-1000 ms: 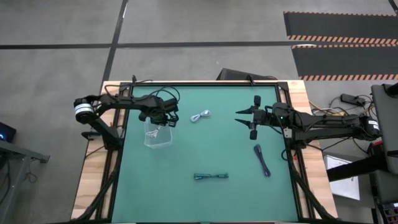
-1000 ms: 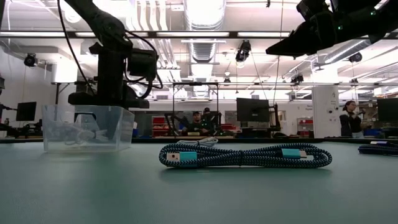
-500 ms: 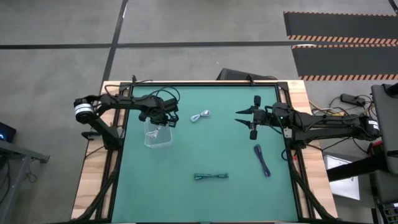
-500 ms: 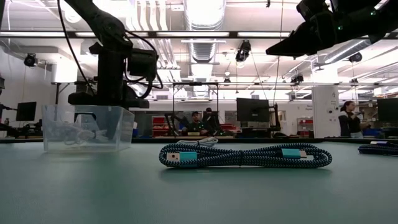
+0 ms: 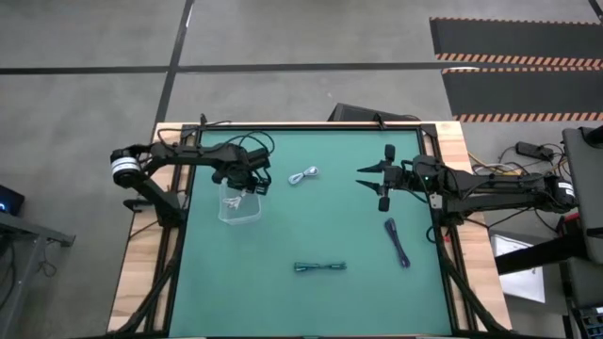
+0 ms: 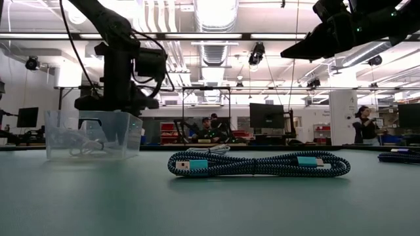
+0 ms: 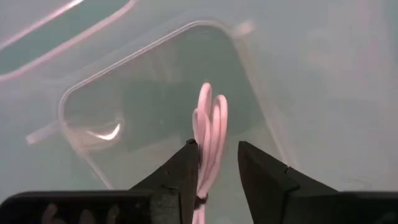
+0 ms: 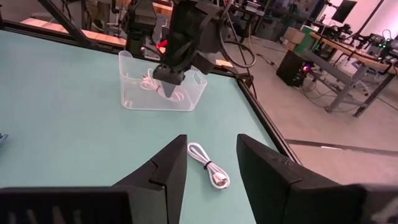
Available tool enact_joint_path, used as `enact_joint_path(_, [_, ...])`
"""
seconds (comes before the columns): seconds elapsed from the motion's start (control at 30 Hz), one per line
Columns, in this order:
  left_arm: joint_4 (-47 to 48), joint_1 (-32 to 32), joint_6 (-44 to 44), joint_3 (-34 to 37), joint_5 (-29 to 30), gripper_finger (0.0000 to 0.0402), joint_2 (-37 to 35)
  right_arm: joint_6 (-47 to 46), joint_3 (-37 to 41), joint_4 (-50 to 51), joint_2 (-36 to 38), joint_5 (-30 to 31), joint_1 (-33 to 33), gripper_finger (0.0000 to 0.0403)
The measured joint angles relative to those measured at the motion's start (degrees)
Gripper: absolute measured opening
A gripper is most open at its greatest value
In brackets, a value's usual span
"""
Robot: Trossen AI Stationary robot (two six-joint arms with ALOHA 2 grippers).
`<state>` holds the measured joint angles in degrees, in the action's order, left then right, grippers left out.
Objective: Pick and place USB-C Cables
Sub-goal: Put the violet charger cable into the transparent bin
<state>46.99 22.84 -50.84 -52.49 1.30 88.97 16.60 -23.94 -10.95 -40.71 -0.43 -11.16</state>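
Nearest the tabletop's front edge lies the teal braided cable, untouched, with the dark cable off to its right, also loose. Further back the right claw hangs parked well above the mat, jaws partly open and empty. Past that, a white cable sits alone on the mat near the back, just beside the clear bin. Left claw is over the bin, tips down inside the rim; another white coiled cable sits between its fingers, jaws only narrowly apart, and I can't tell if they grip it or have just let go. My read: this is the drop-off step. To do it well, open fully while low in the bin so the coil falls flat, then lift straight up, clear of the bin wall, so nothing snags or drags the bin. The loose white cable looks like the obvious next pick.
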Motion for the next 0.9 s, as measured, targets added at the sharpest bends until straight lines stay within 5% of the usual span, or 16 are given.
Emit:
enact_joint_path(0.5, [0.06, -1.12, 4.07, -3.04, 1.30, 0.0099, -13.50, -0.76, -0.01, -0.50, 0.00, 0.02, 0.00, 0.0132])
enact_joint_path(0.7, [-1.43, -5.19, 9.79, -2.31, 10.94, 0.0099, -21.86, -4.18, -0.63, -0.46, 0.02, 0.06, -0.02, 0.0132])
enact_joint_path(0.9, [-14.69, -12.62, 16.97, -0.62, 15.86, 0.0099, -27.50, -8.48, -1.16, -0.48, 0.02, 0.07, 0.00, 0.0132])
